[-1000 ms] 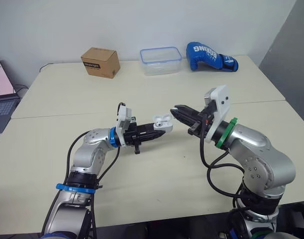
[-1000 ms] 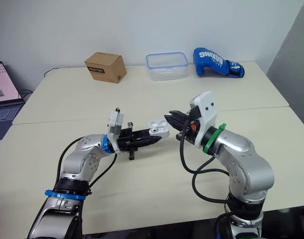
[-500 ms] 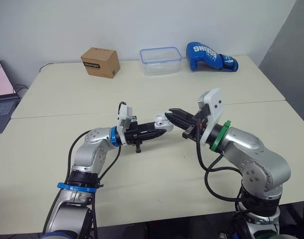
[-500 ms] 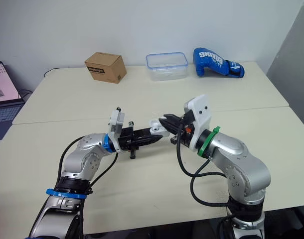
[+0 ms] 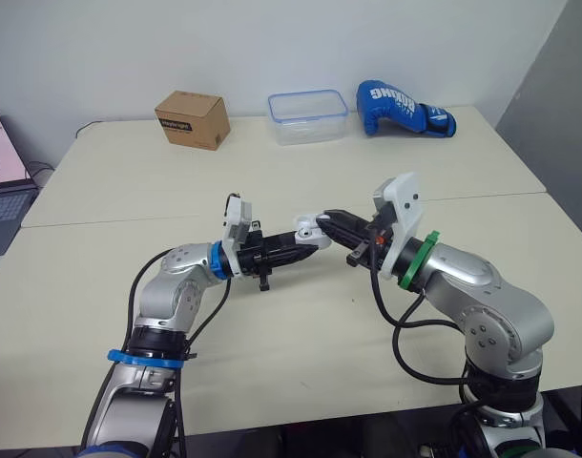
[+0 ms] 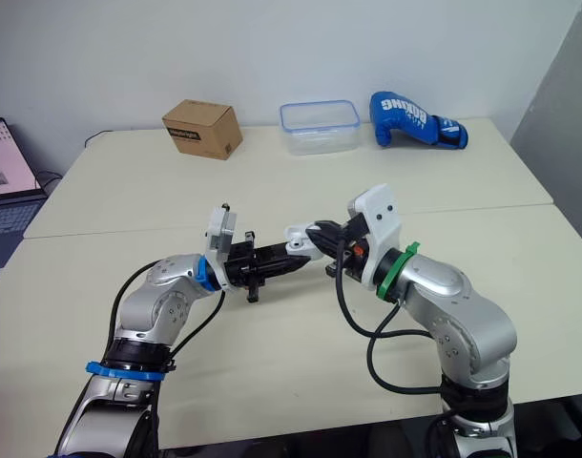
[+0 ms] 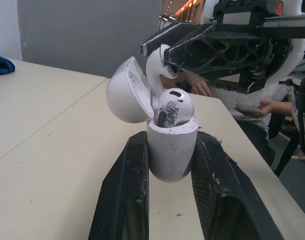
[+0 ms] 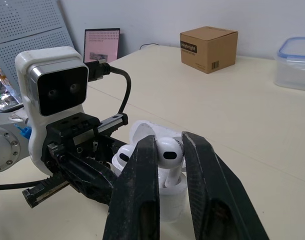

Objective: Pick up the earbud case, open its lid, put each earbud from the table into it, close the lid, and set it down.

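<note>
Mid-table, head-camera views: left gripper (image 5: pixel 308 243) clenched on the white earbud case (image 5: pixel 306 229), held clear of the table (image 5: pixel 100 191); right gripper (image 5: pixel 326 219) meets it from 3 o'clock, tips at the case mouth. Far edge: cardboard box (image 5: pixel 192 119) at 11 o'clock; clear plastic container (image 5: pixel 308 116) at 12; blue boxing glove (image 5: pixel 404 109) at 1; laptop (image 5: pixel 3 181) beyond the table's edge at 9.

Left wrist view: case upright between both black fingers; lid (image 7: pixel 126 95) hinged back, open; seated earbud (image 7: pixel 173 106) in one slot; second earbud (image 7: pixel 155 70) pinched in the right gripper's tips, just above the open case and beside the lid; a person's hand (image 7: pixel 266 104) beyond the table.

Right wrist view: right fingers closed on the second earbud's head; stem pointing down toward the case; seated earbud just beside it; cannot tell whether the stem touches the slot; cardboard box and container behind.
</note>
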Controlling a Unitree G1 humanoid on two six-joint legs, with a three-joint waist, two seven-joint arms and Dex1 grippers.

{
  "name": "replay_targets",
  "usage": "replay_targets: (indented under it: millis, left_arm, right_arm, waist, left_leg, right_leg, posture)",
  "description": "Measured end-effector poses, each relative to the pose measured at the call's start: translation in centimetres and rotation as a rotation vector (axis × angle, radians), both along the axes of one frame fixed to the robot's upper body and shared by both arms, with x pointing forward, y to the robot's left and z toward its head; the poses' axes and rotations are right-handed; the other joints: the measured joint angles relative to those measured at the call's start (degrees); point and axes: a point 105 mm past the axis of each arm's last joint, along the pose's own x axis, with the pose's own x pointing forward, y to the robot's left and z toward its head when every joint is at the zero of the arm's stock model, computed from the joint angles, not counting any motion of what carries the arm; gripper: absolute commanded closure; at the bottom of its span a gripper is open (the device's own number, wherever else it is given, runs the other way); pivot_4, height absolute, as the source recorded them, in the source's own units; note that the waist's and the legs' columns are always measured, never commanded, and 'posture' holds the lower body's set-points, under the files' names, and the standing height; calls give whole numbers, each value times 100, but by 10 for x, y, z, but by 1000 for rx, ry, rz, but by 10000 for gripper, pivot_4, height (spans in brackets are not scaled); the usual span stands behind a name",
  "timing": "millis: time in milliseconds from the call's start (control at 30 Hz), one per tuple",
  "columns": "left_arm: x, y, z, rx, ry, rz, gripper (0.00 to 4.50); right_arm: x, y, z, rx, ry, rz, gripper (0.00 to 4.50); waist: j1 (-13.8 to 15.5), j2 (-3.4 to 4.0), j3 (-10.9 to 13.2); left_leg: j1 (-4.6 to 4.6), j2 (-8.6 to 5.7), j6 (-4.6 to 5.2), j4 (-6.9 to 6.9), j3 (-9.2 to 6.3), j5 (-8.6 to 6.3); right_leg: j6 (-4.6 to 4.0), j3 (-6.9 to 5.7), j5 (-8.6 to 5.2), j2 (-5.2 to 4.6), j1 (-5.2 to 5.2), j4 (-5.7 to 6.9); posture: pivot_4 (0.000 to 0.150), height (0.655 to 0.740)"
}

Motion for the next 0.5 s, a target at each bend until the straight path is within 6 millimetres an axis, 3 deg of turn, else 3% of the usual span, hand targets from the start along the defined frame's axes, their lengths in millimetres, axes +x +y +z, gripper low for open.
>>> replay_targets:
  millis: [500]
  left_arm:
    - [2,-2,0,-3,34,8,37283]
  right_arm:
    - [-3,0,-8,-91,-68,-2,41510]
  waist:
    - [5,0,0]
  left_leg:
    - [0,0,0,0,0,0]
  right_leg:
    - [0,-1,0,0,2,-3]
  posture:
    - [1500,7307]
